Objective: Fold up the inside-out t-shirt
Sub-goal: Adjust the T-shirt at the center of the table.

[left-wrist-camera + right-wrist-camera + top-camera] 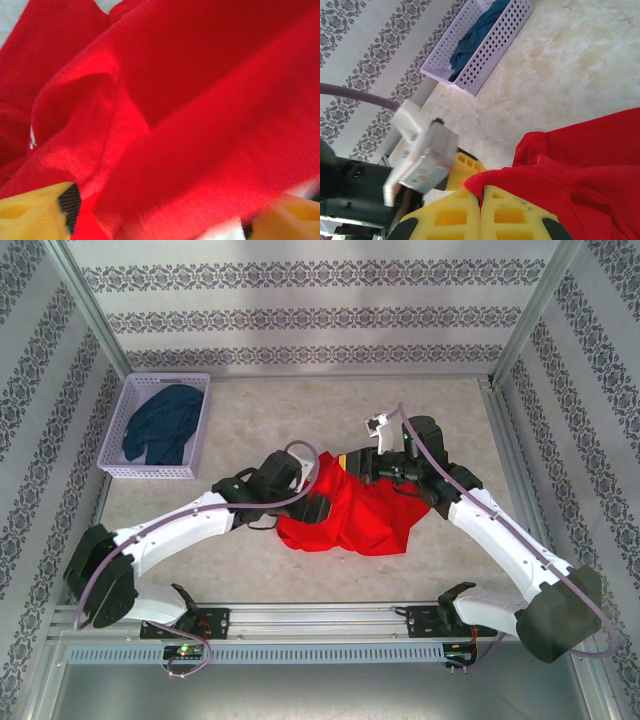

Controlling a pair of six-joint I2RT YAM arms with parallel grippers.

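On the table, top view: red t-shirt lies crumpled at centre between both arms; left gripper is at its left edge, right gripper at its far edge; basket at far left holds a navy garment. Left wrist view: left gripper spread wide, yellow fingers apart, t-shirt folds draped between them. Right wrist view: right gripper clenched on a t-shirt edge; basket lies beyond.
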